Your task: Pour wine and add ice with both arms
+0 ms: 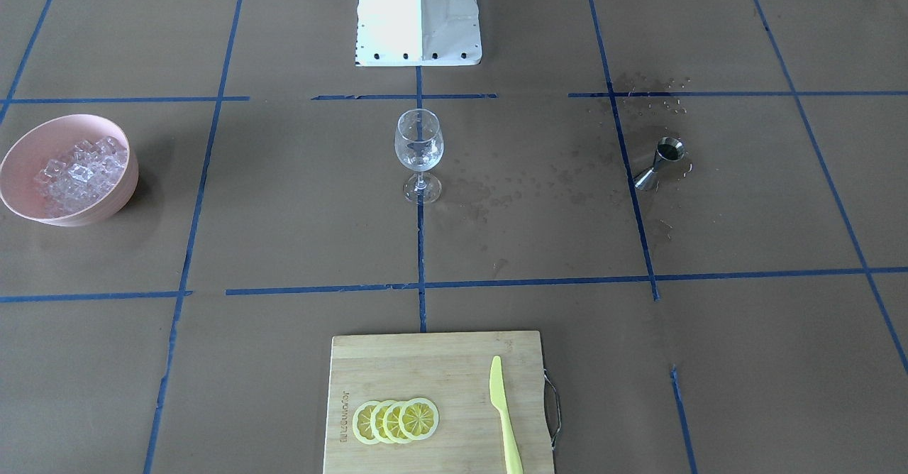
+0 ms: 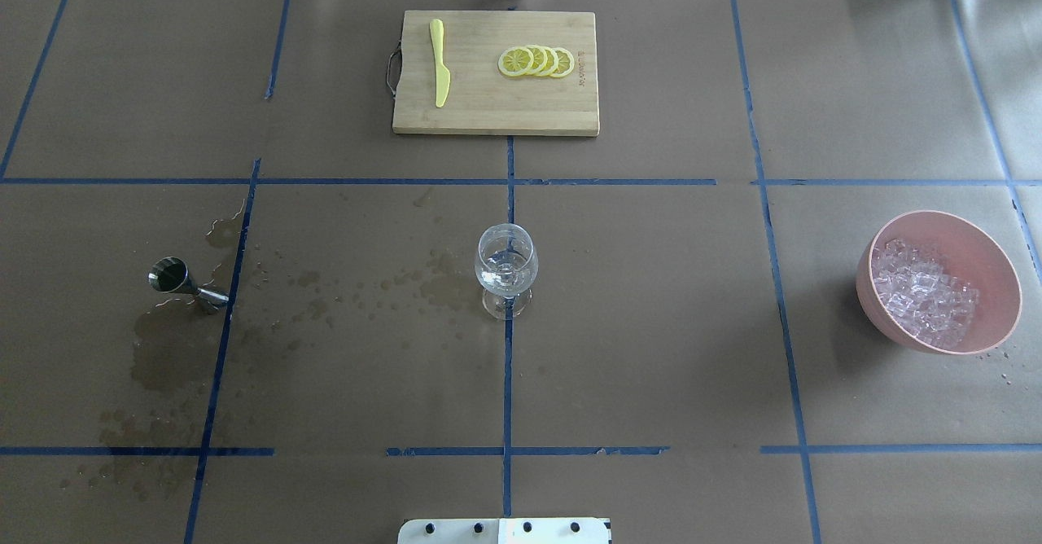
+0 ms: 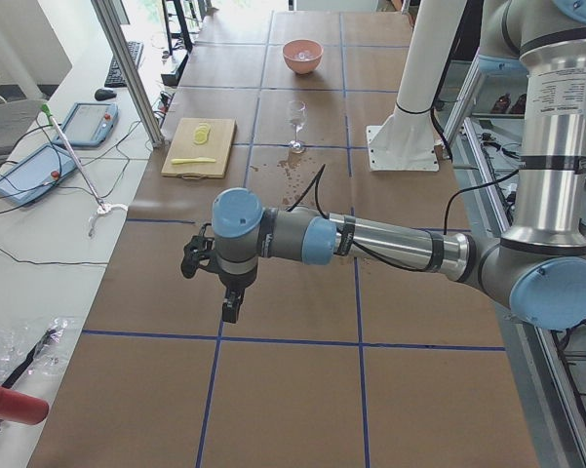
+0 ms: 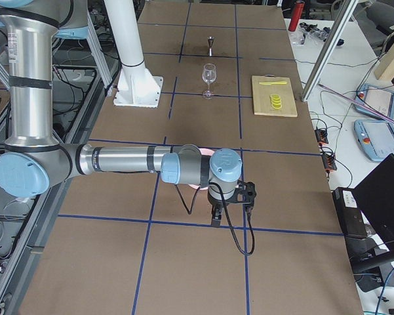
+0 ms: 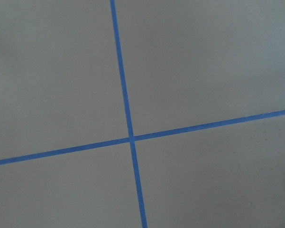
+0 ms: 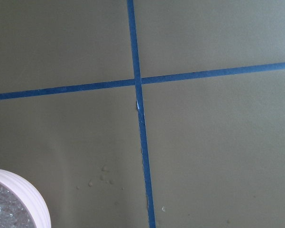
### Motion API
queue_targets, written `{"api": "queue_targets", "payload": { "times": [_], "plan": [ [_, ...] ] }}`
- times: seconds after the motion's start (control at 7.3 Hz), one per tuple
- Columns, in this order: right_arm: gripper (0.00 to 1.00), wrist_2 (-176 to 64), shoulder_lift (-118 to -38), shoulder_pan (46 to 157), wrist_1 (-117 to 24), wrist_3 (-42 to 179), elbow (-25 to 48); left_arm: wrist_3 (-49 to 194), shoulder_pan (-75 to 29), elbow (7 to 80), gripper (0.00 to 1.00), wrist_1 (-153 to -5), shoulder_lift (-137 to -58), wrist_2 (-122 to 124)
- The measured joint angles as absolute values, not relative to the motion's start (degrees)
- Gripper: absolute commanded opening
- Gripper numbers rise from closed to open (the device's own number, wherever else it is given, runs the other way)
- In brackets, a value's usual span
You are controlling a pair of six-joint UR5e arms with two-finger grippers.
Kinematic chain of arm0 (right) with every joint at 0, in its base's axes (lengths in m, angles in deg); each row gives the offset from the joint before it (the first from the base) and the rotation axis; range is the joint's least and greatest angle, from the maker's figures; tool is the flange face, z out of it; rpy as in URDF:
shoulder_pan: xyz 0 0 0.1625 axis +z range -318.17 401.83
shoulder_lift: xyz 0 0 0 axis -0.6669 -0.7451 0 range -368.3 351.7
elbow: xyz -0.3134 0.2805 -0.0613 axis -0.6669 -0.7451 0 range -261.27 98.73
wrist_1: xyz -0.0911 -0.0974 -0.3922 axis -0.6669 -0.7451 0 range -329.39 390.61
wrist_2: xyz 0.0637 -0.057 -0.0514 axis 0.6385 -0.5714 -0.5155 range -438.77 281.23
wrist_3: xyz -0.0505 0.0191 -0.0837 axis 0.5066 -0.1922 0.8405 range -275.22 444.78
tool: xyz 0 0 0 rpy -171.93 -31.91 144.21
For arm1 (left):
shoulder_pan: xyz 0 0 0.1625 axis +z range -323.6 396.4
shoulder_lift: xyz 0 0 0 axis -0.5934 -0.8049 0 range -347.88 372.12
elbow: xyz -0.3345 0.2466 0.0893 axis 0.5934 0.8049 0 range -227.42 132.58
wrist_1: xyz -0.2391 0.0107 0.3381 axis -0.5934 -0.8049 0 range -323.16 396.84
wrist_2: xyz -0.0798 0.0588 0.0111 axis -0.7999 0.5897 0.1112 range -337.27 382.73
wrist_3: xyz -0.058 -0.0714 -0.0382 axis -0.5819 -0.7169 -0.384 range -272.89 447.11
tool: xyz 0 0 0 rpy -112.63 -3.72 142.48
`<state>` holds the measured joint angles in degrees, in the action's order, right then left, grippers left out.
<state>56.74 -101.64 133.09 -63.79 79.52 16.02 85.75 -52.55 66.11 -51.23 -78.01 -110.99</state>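
Observation:
A clear wine glass (image 2: 505,271) stands upright at the table's middle, with glints low in its bowl. The wine shows as dark wet spots (image 2: 326,304) on the brown paper between the glass and a steel jigger (image 2: 181,279) that stands upright. The ice (image 2: 924,300) fills a pink bowl (image 2: 981,239) far to the right. My left gripper (image 3: 224,292) hangs over bare paper beyond the jigger's end of the table; it is open. My right gripper (image 4: 226,203) hovers just past the bowl; it is open too.
A wooden cutting board (image 2: 496,112) at the far edge carries lemon slices (image 2: 537,62) and a yellow knife (image 2: 440,63). The white robot base (image 1: 418,16) stands on the near side of the glass. A larger damp patch (image 2: 163,357) spreads near the jigger.

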Motion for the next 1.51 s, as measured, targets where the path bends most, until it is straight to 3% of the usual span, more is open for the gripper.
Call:
{"api": "queue_targets", "payload": {
  "times": [0.41,0.68,0.96,1.51],
  "plan": [
    [1.00,56.9,-101.6,133.1,-63.8,79.4,16.7,66.4,-42.3,80.6,0.98,-51.6,-76.7,-109.2],
    [1.00,56.7,-101.5,132.8,-63.8,79.5,16.7,51.4,-31.4,87.6,0.98,-59.7,-70.4,-102.0],
    [1.00,56.7,-100.6,131.9,-63.9,79.5,16.9,36.7,-19.9,89.3,0.98,-76.5,-61.2,-92.7],
    [1.00,57.3,-99.4,131.4,-64.0,79.3,18.4,10.9,6.7,89.5,0.97,-84.9,-57.1,-67.9]
  ]
}}
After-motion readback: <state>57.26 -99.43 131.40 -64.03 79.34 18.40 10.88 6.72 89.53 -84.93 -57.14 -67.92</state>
